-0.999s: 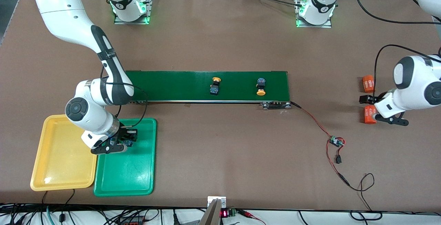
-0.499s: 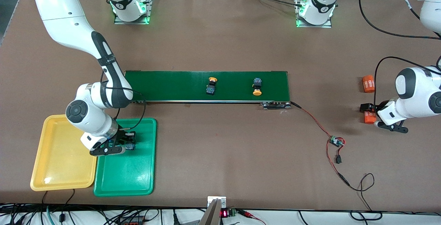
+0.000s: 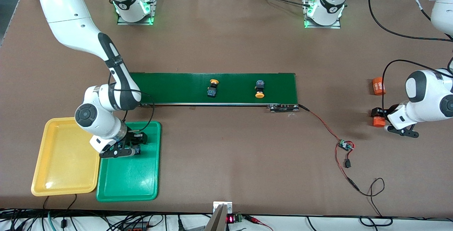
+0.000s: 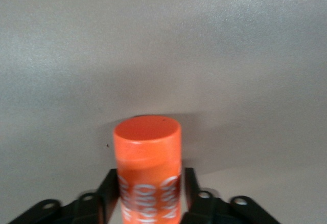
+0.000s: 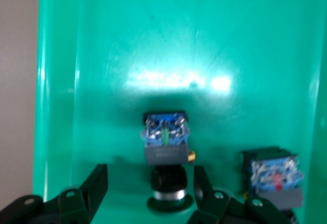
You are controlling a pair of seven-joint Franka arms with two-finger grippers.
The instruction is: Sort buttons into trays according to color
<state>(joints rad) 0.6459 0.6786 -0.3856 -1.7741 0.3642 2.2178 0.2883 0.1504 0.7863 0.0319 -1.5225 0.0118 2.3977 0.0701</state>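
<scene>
My right gripper [image 3: 133, 144] [image 5: 149, 178] hangs open low over the green tray [image 3: 131, 178] [image 5: 153, 40]. A green-capped button [image 5: 166, 147] [image 3: 136, 150] rests in that tray between the fingers, free of both. Beside it lies a second button [image 5: 273, 175], its cap hidden. The yellow tray [image 3: 63, 160] next to it holds nothing. Two yellow-capped buttons [image 3: 213, 88] [image 3: 260, 90] sit on the dark green conveyor belt [image 3: 177, 87]. My left gripper [image 3: 381, 118] [image 4: 148, 183] is closing on an orange cylinder [image 3: 378, 121] [image 4: 147, 147] at the left arm's end of the table.
Another orange cylinder [image 3: 378, 86] lies on the table close by the one between my left gripper's fingers, farther from the front camera. A red and black wire with a small circuit board [image 3: 345, 145] runs from the conveyor's end toward the front edge.
My right gripper opened and let go of the green-capped button in the green tray. My left gripper began closing on the orange cylinder. Both conveyor buttons drifted toward the right arm's end.
</scene>
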